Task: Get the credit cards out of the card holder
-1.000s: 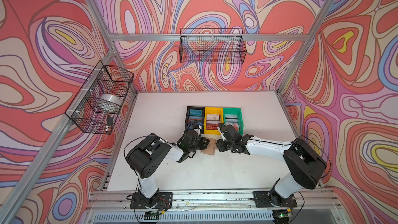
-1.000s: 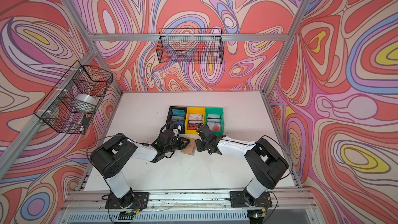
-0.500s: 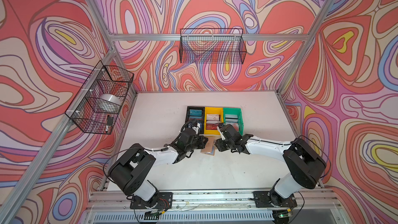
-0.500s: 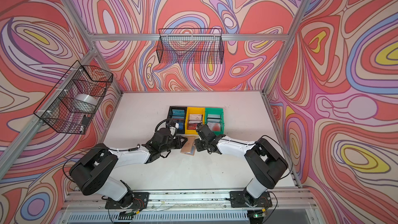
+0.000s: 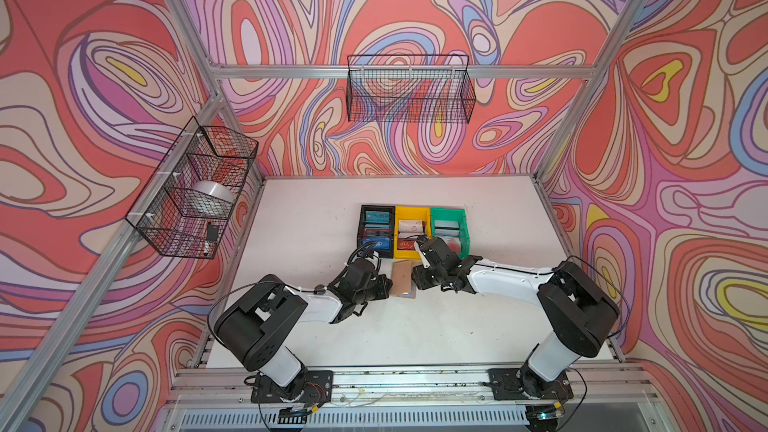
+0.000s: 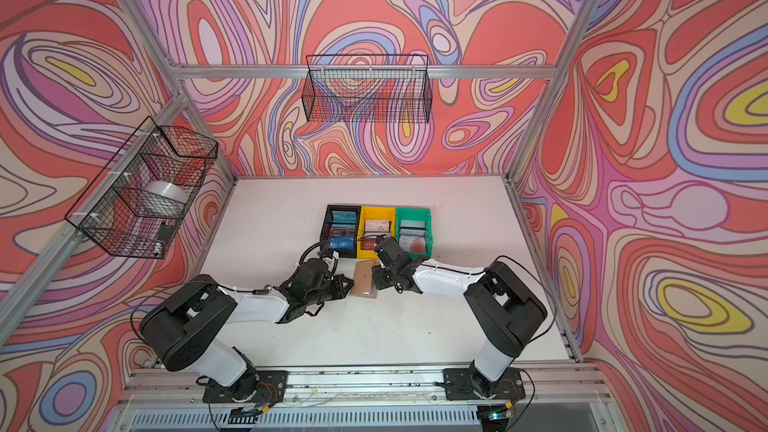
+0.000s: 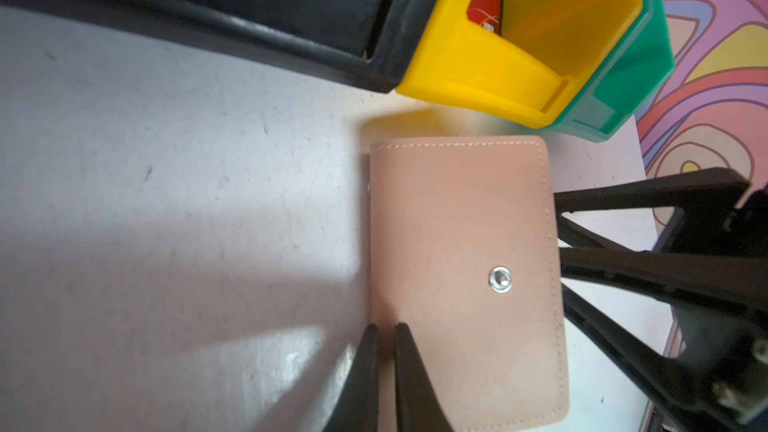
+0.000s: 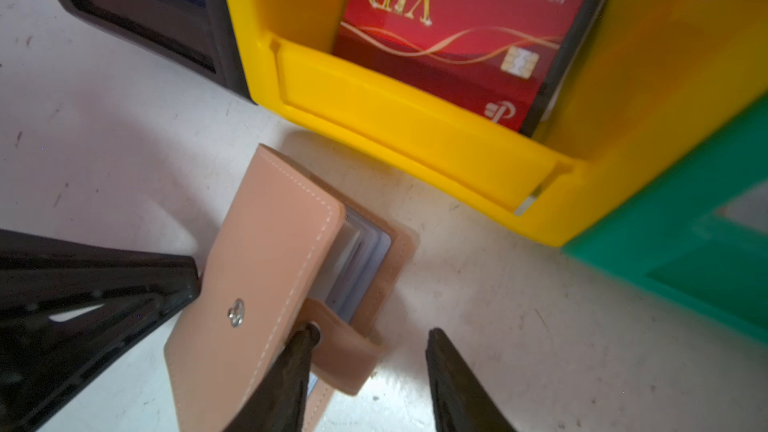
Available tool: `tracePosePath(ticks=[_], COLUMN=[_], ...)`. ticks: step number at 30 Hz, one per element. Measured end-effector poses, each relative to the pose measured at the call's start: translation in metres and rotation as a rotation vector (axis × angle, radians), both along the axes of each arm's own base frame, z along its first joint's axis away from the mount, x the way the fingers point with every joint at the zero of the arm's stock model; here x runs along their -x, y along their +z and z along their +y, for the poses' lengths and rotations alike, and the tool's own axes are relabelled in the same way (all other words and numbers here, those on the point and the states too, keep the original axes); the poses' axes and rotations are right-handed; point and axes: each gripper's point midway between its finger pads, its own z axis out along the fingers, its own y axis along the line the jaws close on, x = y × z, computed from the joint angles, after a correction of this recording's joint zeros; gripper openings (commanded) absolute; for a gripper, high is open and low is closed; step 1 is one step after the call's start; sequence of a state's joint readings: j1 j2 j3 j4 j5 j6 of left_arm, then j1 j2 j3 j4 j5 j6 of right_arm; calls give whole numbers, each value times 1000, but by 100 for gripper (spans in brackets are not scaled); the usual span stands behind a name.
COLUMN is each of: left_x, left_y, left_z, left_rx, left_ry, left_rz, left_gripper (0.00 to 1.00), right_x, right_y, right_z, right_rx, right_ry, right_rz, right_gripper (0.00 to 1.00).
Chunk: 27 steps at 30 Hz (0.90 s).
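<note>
Around me the walls (image 5: 415, 2) swirl with red, pink, lilac and yellow loops outlined in dark lines. A silver aluminium frame (image 5: 291, 71) runs along their corners and edges. One black wire basket (image 5: 409, 89) hangs on the back wall, and another (image 5: 195, 189) on the left wall holds a silvery roll (image 5: 214, 197). My counter (image 5: 311, 218) is white, scuffed and evenly lit, with soft shadows.

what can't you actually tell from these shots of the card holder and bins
- Card holder contents: right wrist view shows only sleeve edges; the cover hides any card faces.
- Left gripper: left wrist view leaves unclear whether its nearly shut jaws pinch the holder's edge or just press it.
- Green bin contents: blurred and cut off in the right wrist view; print too small in both top views.
</note>
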<state>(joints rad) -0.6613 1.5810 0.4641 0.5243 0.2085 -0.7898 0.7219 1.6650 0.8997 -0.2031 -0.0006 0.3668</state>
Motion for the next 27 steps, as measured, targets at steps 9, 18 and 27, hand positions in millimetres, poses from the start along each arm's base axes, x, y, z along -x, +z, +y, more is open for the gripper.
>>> tracePosePath(ticks=[9, 18, 27], left_x=[4, 2, 9], left_y=[15, 60, 61], left_z=[9, 37, 58], left_rx=[-32, -30, -61], left_ry=[4, 84, 119], left_rz=[-21, -90, -51], left_gripper=[12, 22, 34], right_x=[-4, 1, -3], right_y=[11, 24, 15], right_z=[21, 49, 87], right_rx=[-28, -63, -100], right_ry=[55, 148, 242], right_rz=[-18, -29, 19], right_gripper=[47, 47, 47])
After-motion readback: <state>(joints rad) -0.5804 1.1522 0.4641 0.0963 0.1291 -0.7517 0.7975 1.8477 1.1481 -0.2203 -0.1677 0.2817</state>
